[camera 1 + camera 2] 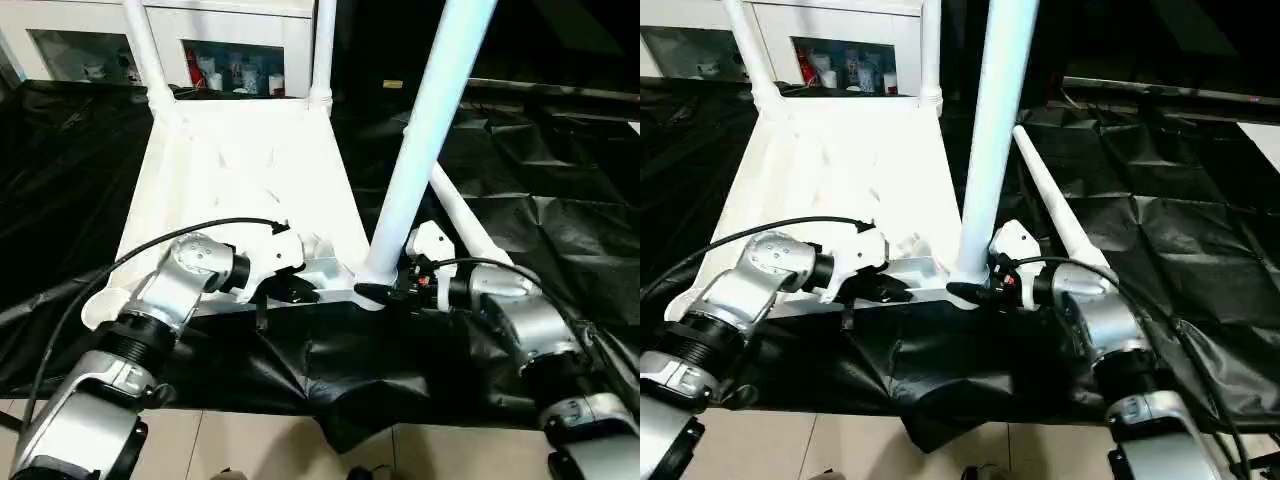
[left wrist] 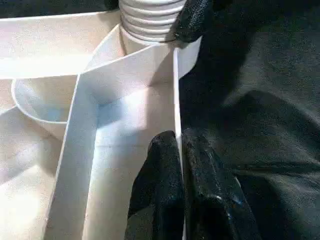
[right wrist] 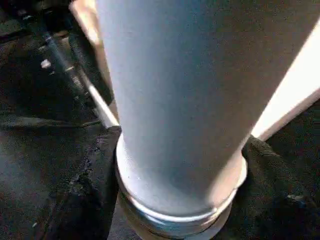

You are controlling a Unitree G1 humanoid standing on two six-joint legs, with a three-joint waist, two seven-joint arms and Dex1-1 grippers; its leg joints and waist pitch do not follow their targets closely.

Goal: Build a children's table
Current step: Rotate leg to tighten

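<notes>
The white tabletop [image 1: 240,170] lies upside down on a black sheet, ribbed underside up. Two legs [image 1: 145,45] [image 1: 322,50] stand in its far corner sockets. A third leg [image 1: 425,130] stands in the near right socket. My right gripper [image 1: 375,290] grips the base of the third leg, with a black finger [image 3: 95,190] against each side of the collar. My left gripper [image 1: 300,292] is shut on the thin near rim of the tabletop, which sits pinched between its fingertips [image 2: 165,165]. Another leg [image 1: 470,225] lies on the sheet to the right.
The black sheet [image 1: 560,200] covers the work surface and hangs over its near edge above pale floor tiles [image 1: 250,450]. A white cabinet with glass doors [image 1: 230,60] stands behind the tabletop. Black cables loop over both my forearms.
</notes>
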